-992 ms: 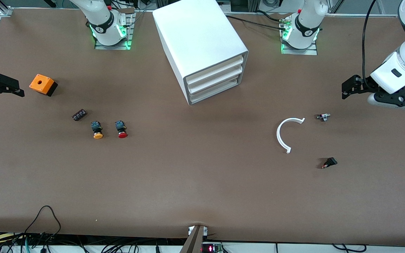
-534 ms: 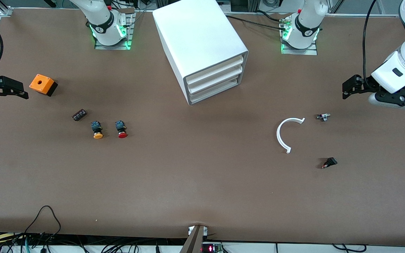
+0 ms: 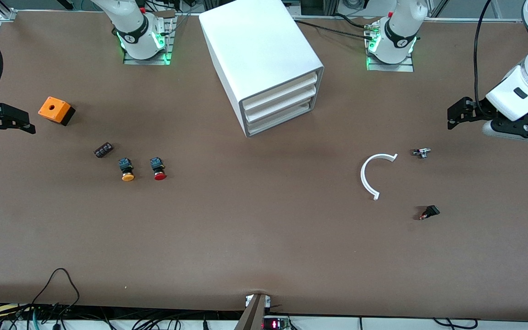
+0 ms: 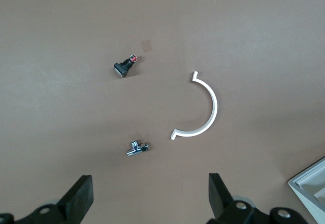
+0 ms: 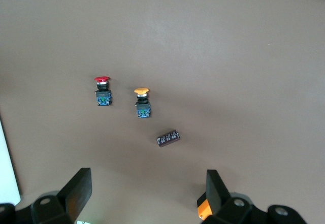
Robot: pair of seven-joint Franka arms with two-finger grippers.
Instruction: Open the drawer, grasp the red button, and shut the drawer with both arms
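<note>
The white cabinet (image 3: 264, 59) stands between the arm bases, and its three alike drawers (image 3: 278, 104) are all pushed in. The red-capped button (image 3: 158, 168) (image 5: 102, 91) lies on the table toward the right arm's end, nearer the front camera than the cabinet. My right gripper (image 3: 20, 121) (image 5: 147, 191) hangs open and empty over that end of the table, beside the orange box (image 3: 55, 110). My left gripper (image 3: 454, 114) (image 4: 151, 196) hangs open and empty over the other end, well away from the cabinet.
A yellow-capped button (image 3: 126, 169) (image 5: 142, 102) and a dark connector (image 3: 103, 150) lie beside the red one. Under the left gripper's end lie a white C-shaped piece (image 3: 368, 176) (image 4: 205, 109), a small metal part (image 3: 421, 152) (image 4: 137, 148) and a black switch (image 3: 430, 211) (image 4: 123, 66).
Both grippers have drifted slightly over their ends of the table, staying open. Nothing on the table has moved.
</note>
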